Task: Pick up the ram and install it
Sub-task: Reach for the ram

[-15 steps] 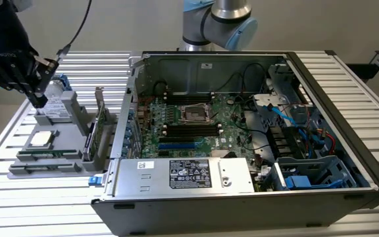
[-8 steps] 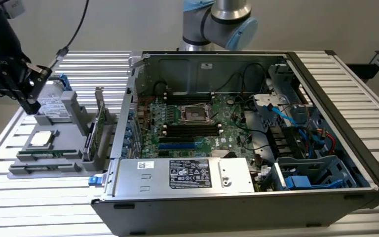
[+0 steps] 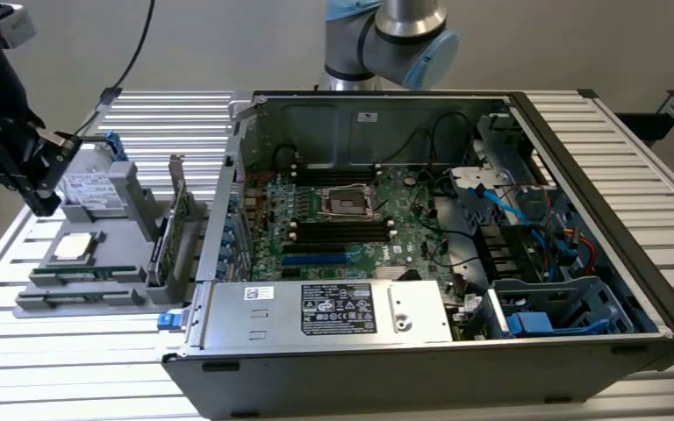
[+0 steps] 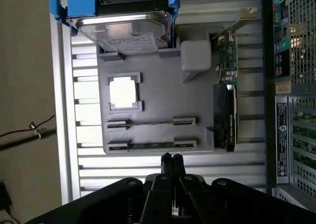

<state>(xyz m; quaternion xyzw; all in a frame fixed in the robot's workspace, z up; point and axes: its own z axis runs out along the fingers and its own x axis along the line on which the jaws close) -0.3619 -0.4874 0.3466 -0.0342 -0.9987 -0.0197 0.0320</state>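
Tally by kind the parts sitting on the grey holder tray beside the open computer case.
ram sticks: 2
hard drive: 1
processor chip: 1
expansion card: 1
Total: 5

A ram stick point(image 3: 80, 274) stands on its long edge in the lower left of the exterior view. It is a thin, narrow green board with dark chips along its face, and its two ends sit in the grey end blocks of a grey holder point(image 3: 126, 189). In the wrist view, near the frame's centre, this ram stick point(image 4: 150, 122) shows edge-on as a thin dark line. A second stick point(image 4: 150, 145) lies parallel just beside it, slightly lower in that frame, showing a strip of green.
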